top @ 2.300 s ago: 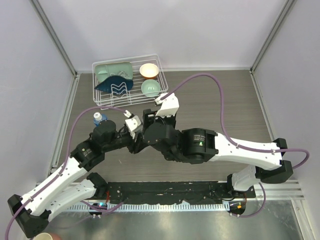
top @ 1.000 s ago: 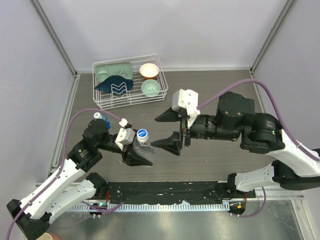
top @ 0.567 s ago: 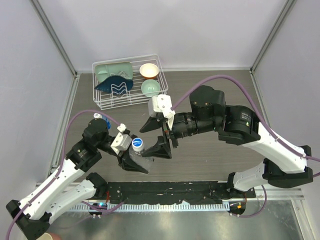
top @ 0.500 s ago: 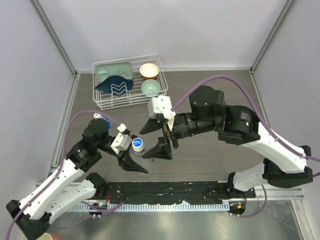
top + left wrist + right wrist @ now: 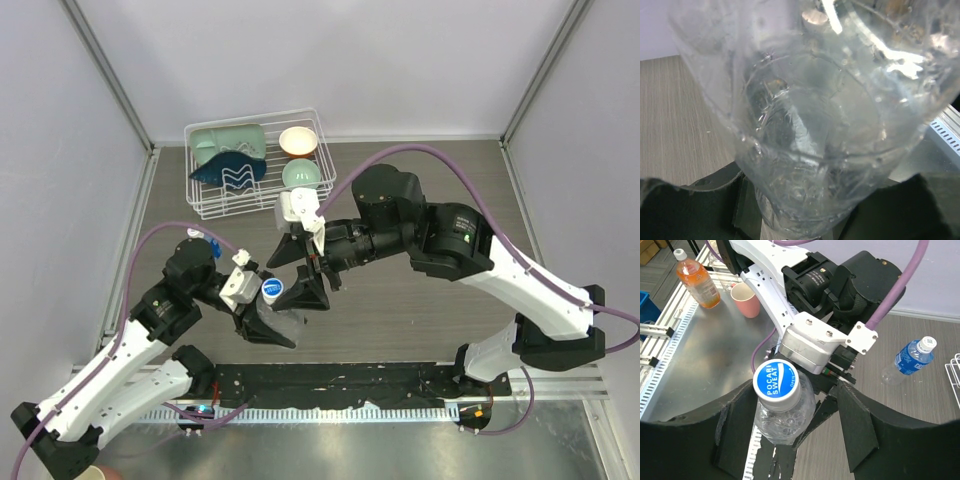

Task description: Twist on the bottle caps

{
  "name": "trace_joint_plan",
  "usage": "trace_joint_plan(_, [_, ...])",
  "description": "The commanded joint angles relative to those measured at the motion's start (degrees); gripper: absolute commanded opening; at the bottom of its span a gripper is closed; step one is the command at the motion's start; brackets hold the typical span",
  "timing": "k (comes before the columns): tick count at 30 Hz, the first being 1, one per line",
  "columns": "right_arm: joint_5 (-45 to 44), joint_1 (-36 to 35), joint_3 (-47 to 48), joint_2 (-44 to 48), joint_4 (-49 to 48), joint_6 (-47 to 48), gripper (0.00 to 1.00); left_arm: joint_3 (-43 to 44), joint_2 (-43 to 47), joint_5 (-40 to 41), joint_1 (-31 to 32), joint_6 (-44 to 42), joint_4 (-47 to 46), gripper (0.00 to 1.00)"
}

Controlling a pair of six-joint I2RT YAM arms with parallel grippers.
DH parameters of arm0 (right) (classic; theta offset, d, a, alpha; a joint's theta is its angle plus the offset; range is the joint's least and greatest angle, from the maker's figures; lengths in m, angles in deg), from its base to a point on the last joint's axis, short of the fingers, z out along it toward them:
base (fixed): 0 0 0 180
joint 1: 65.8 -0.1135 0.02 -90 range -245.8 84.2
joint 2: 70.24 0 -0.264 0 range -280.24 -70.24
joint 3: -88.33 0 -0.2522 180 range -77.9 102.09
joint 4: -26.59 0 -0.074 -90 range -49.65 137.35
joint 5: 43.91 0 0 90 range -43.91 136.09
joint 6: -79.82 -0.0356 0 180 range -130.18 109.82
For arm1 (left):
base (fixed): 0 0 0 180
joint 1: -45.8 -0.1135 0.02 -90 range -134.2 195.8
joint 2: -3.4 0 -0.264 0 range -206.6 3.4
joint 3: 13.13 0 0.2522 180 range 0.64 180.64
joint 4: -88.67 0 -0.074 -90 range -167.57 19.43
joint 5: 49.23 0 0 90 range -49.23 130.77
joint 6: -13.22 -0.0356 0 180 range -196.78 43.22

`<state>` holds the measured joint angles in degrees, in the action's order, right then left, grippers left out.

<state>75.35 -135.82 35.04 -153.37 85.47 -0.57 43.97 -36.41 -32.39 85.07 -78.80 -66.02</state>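
Note:
My left gripper (image 5: pixel 262 322) is shut on a plain clear bottle (image 5: pixel 272 312) and holds it off the table, neck up. That bottle (image 5: pixel 815 125) fills the left wrist view, with dark fingers at the bottom corners. On its neck sits a white cap (image 5: pixel 776 381) with a blue printed top, also seen from above as the cap (image 5: pixel 272 289). My right gripper (image 5: pixel 795 435) is open, its jaws on either side of the cap, the left one closest. A second bottle (image 5: pixel 907 360) with a blue label stands on the table, a white cap (image 5: pixel 927 344) on it.
A white wire dish rack (image 5: pixel 192 170) with pale green and cream bowls stands at the back left. The labelled bottle (image 5: pixel 197 237) stands just behind my left arm. On the metal bench beyond the table edge are an orange drink bottle (image 5: pixel 695 277) and a pink cup (image 5: pixel 747 299).
My right arm has swung left to the held bottle, and its jaws, now slightly wider, straddle the cap. The left gripper kept its grip and shifted the bottle up and toward the bench.

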Motion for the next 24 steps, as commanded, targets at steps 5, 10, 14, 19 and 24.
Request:
trace_joint_plan(5, [1.1,0.8,3.2,1.1,-2.1,1.3,0.68,1.2,1.1,-0.3,0.0,-1.1,0.4,0.0])
trace_joint_plan(10, [2.3,0.8,3.9,0.8,-2.1,1.3,0.66,1.1,1.1,0.5,-0.1,-1.2,0.4,0.0])
trace_joint_plan(14, [2.9,0.9,4.2,0.3,-2.0,1.1,0.6,1.0,1.1,1.4,0.0,-1.1,0.1,0.0])
trace_joint_plan(19, [3.0,0.8,4.2,-0.2,-1.6,1.1,0.45,1.0,1.3,2.1,0.0,-0.9,0.2,0.0])
trace_joint_plan(24, [2.9,0.9,3.7,-0.1,-0.7,0.9,0.25,0.9,1.4,4.7,0.0,-0.8,0.2,0.0])
